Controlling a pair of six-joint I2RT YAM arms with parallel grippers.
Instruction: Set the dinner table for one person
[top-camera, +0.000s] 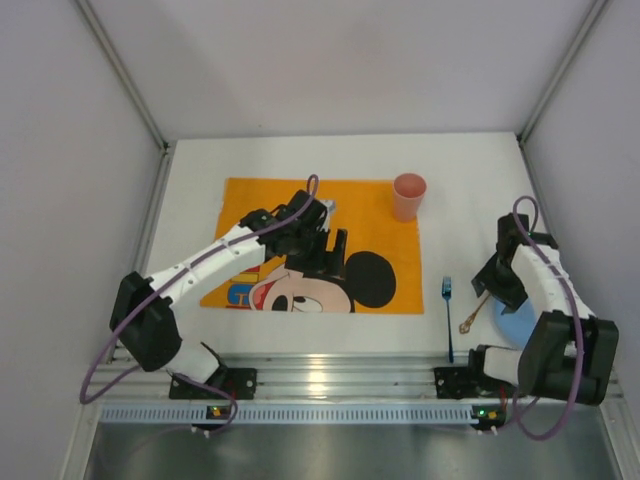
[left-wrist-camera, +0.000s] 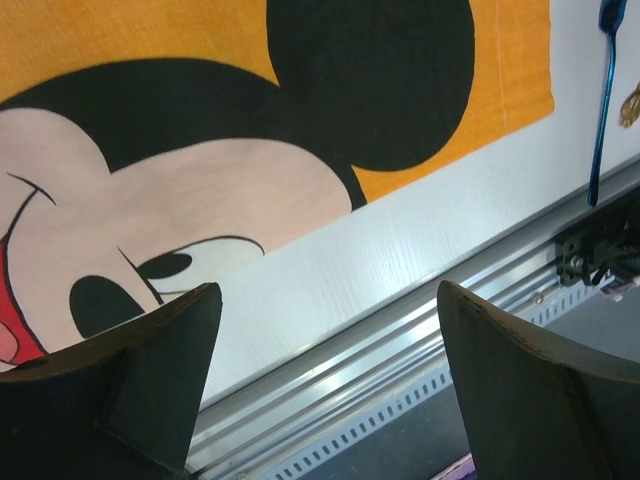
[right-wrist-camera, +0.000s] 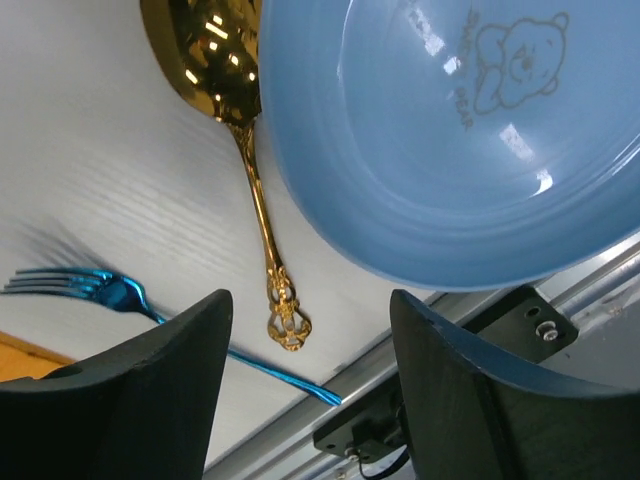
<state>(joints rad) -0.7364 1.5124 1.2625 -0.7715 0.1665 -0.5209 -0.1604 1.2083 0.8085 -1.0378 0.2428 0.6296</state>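
Note:
The white dinner table (top-camera: 300, 160) carries an orange Mickey Mouse placemat (top-camera: 310, 240) and a pink cup (top-camera: 409, 195) at the mat's far right corner. Right of the mat lie a blue fork (top-camera: 447, 310) and a gold spoon (top-camera: 470, 318), beside a light blue plate (right-wrist-camera: 450, 140) with a bear print. The plate (top-camera: 515, 322) is mostly hidden under the right arm. My right gripper (right-wrist-camera: 310, 295) hovers open over the spoon (right-wrist-camera: 255, 190) handle's end, its right finger close to the plate's rim, nothing held. My left gripper (left-wrist-camera: 330, 288) hangs open and empty above the placemat's (left-wrist-camera: 300, 120) near edge.
Silver aluminium rails (top-camera: 320, 375) run along the near edge of the table, with both arm bases bolted to them. White walls enclose the table on the left, back and right. In the left wrist view the fork (left-wrist-camera: 603, 110) shows at the far right.

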